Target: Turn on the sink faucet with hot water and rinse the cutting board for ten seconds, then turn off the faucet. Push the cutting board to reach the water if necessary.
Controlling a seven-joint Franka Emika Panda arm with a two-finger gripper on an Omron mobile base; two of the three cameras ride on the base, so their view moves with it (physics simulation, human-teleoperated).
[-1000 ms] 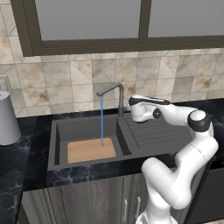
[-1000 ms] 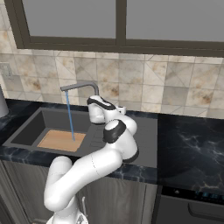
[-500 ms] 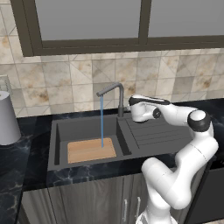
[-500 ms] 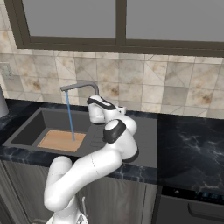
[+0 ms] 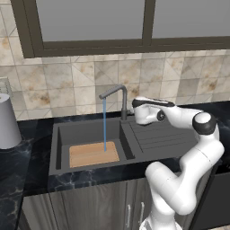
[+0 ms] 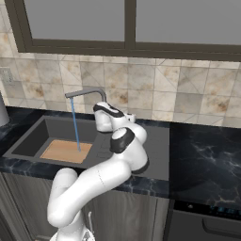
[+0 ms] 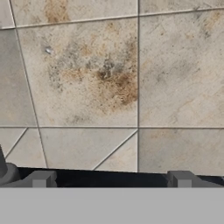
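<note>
Beige mottled tile wall (image 5: 67, 81) at the back, dark-framed window (image 5: 90, 22) across the top of both base views. Below that, black marbled bench (image 5: 27, 166) with a dark grey matte sink (image 5: 60, 148) sunk into it, ribbed drainboard (image 5: 157, 137) on the right of the basin in the left base view.

Flat light-tan wooden cutting board (image 5: 93, 154) lying on the basin floor, toward the front wall, rounded corners, grain running lengthwise; bare basin floor left behind it and to its left. Slim dark faucet (image 5: 122, 101) standing upright at the sink's back rim, spout angled out over the basin. Thin straight blue stream of water (image 5: 104, 126) falling from the spout tip onto the board's back part.

Gripper (image 5: 133, 109) just right of the faucet post, low over the back rim, close to the wall; from the right base view, gripper (image 6: 101, 123) below the spout arm. Hand view: wall tiles close up, fingertips (image 7: 41, 178) spread wide apart, nothing between them, faucet base at lower left edge.

Grey paper towel roll at far left of the left base view, on the bench. Right base view alone showing the open bench stretch (image 6: 202, 150) to the right.
</note>
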